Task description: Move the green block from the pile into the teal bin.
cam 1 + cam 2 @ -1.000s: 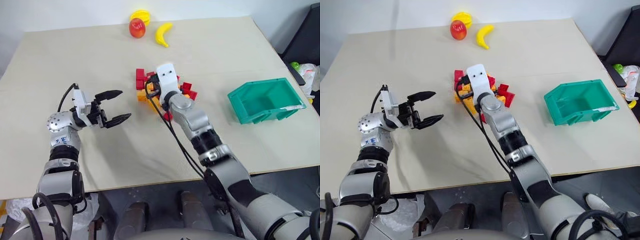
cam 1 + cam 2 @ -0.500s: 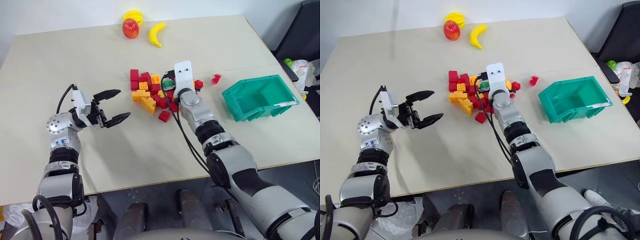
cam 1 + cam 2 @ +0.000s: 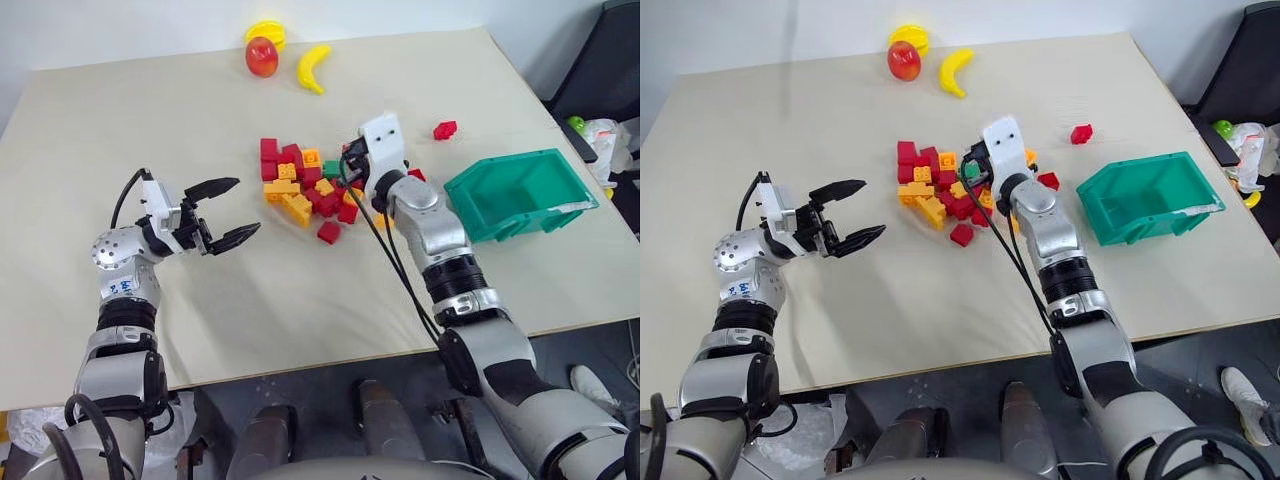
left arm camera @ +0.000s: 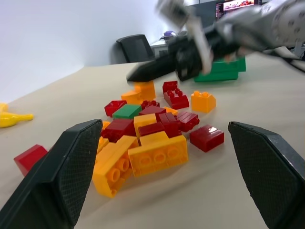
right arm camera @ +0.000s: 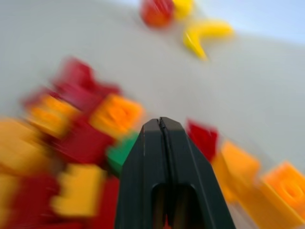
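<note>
Head views: the right gripper point(image 3: 975, 165), fingers pressed together and holding nothing, hangs over the right side of the pile point(image 3: 305, 190). The green block point(image 3: 331, 169) lies in that pile just beside the fingertips. The teal bin point(image 3: 520, 195) stands apart to the right. The left gripper point(image 3: 232, 212) is spread wide, left of the pile.

Left wrist view: the green block point(image 4: 127, 111) rests among red and orange bricks.

Right wrist view: closed fingers point(image 5: 164, 157) point past the green block point(image 5: 120, 152).

A pale beige counter point(image 3: 150, 110) fills the frame. The pile point(image 3: 305, 190) of red and orange bricks lies at its centre, the green block point(image 3: 331, 169) within it. One red brick point(image 3: 445, 129) sits apart, upper right. The teal bin point(image 3: 515, 195) stands at right. An apple point(image 3: 262, 56) and a banana point(image 3: 314, 67) lie at the top edge.
</note>
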`<state>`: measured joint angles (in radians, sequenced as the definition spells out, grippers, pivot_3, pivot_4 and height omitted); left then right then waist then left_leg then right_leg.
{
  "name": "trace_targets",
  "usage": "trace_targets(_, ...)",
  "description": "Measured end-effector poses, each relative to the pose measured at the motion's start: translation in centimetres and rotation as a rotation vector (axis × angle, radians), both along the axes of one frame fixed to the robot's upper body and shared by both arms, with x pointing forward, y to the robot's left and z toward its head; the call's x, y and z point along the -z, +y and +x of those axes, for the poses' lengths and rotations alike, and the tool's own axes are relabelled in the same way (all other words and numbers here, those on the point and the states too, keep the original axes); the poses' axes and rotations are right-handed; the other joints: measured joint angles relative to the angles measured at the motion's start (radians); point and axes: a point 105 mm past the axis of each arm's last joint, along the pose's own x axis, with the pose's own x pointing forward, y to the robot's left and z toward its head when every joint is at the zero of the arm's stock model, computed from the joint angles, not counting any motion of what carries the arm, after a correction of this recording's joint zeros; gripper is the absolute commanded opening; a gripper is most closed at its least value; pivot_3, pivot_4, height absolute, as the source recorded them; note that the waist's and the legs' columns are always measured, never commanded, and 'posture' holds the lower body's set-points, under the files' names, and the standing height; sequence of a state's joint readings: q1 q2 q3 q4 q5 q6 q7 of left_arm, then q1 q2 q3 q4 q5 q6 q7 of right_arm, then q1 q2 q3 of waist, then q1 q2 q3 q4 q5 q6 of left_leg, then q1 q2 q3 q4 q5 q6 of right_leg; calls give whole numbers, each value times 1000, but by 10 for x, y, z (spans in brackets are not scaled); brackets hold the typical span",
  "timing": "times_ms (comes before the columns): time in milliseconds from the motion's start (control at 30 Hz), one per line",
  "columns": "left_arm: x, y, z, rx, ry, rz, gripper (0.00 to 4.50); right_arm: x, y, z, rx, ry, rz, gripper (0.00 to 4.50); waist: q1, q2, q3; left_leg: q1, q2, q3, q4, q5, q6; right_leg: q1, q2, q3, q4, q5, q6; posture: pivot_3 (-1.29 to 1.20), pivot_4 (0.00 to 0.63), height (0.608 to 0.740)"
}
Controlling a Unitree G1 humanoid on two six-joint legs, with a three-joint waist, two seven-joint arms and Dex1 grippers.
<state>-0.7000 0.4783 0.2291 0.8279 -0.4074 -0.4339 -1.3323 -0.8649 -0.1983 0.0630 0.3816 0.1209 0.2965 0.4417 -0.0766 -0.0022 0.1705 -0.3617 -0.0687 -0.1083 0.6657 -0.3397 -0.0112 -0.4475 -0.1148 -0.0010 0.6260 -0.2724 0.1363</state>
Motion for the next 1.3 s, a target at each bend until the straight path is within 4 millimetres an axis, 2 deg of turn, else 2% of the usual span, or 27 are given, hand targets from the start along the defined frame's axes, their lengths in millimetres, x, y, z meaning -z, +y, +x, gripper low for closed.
trace_targets(67,3,3,-1,-6,15,-1,4500,1,-12,-14,-62,5,-24,911,11,0,0,-1,-1,0,1,0,1,0,0,0,0,0,0,0,150,740)
trace_targets(200,7,4,-4,-6,27,-1,4500,10,-41,-40,-129,59,-88,2273,29,0,0,-3,-1,0,3,0,1,0,0,0,-1,1,1,0,150,740)
trace_targets(267,6,3,-4,0,28,-1,4500,8,-51,-50,-144,69,-109,2948,37,0,0,-3,-1,1,3,0,1,-1,0,0,-1,1,1,0,150,740)
trace_targets(400,8,2,-5,18,41,6,4500,9,-100,-79,-112,122,-190,4411,56,0,0,-4,-2,1,3,-1,1,-1,0,0,-3,1,2,0,150,740)
trace_targets(467,8,3,-6,20,47,7,4500,9,-120,-90,-79,148,-206,4463,62,0,0,-5,-3,1,3,-1,2,0,0,-1,-4,2,3,0,150,740)
trace_targets(633,4,1,-5,37,43,10,4500,12,-149,-117,-24,209,-234,4463,75,-1,0,-5,-4,3,4,-1,3,0,0,0,-5,2,4,0,150,740)
trace_targets(800,5,2,-3,41,53,7,4500,5,-163,-138,7,228,-269,4463,78,-1,1,-5,-4,4,6,-1,4,0,0,1,-5,3,4,0,150,740)
trace_targets(900,6,2,-3,41,58,5,4500,1,-165,-142,23,237,-265,4463,77,-2,1,-5,-3,4,9,-2,4,0,0,1,-6,4,4,0,150,740)
trace_targets(1067,5,-1,-2,45,56,-3,4500,-11,-156,-123,86,196,-236,4463,76,-3,2,-5,-2,6,14,-2,5,1,0,3,-6,5,5,0,150,740)
trace_targets(1200,6,-8,-1,55,54,-19,4500,-15,-120,-85,-1,193,-205,4463,72,-3,2,-5,-2,8,15,-1,6,1,0,5,-6,8,5,0,150,740)
trace_targets(1300,8,-9,-1,55,53,-25,4500,-17,-104,-52,-9,220,-189,4463,72,-4,2,-6,-2,8,15,-1,6,-1,0,6,-6,9,6,0,150,740)
